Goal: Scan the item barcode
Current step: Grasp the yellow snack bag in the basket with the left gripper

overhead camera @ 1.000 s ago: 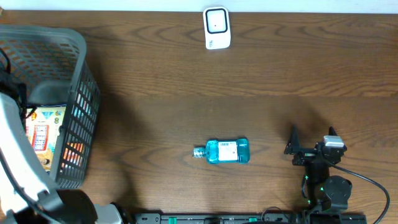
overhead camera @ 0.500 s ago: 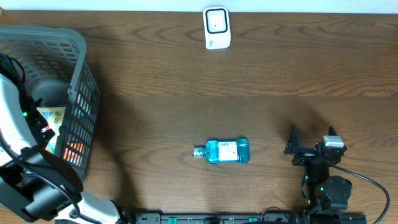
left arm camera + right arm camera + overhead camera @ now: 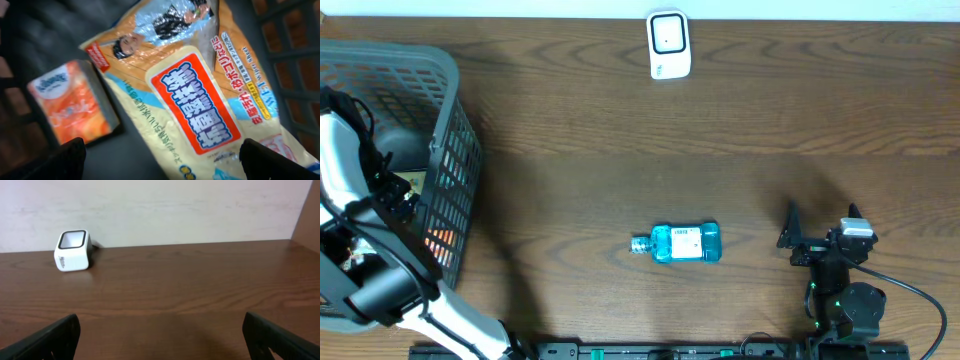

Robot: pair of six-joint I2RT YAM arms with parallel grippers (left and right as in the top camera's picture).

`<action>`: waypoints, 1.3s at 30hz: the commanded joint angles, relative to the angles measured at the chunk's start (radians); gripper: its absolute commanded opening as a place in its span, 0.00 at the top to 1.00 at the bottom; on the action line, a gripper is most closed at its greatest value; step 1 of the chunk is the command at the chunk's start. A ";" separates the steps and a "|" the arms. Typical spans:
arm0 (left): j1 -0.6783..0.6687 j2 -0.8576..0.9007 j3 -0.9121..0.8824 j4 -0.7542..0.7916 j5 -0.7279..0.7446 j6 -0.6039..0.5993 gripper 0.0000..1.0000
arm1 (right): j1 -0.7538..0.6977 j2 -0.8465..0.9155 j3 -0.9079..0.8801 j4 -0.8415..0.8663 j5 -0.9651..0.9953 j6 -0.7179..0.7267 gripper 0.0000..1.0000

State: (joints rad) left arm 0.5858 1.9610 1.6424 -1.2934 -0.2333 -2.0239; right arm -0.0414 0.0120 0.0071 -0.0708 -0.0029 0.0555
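Found left gripper [image 3: 167, 162] inside basket [image 3: 445, 120], jaws spread wide, holding nothing, hanging over pouch [image 3: 200, 100]. Found pouch lying flat on basket floor, printed face up, with small orange pack [image 3: 70, 107] just beside it. Judged pouch light, soft and glossy, so likely to buckle, sag or slip under a pinch. Recommend taking hold along an outer edge or across a narrow side, not on the slack middle. Seen no barcode on upper face, so probably underneath. Found right gripper [image 3: 160, 337] likewise wide open and empty, well above table [image 3: 570, 150] near front edge, facing scanner [image 3: 669, 44] at far edge. Noted bottle [image 3: 685, 242] lying on its side mid-table, well apart from both grippers
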 commanded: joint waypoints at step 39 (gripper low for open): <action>0.024 0.110 -0.013 0.215 0.214 0.700 0.93 | 0.001 -0.005 -0.002 -0.004 0.009 -0.012 0.01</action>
State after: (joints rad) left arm 0.6193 2.1185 1.6569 -1.0901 -0.2230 -1.4643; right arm -0.0414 0.0120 0.0071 -0.0708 -0.0032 0.0555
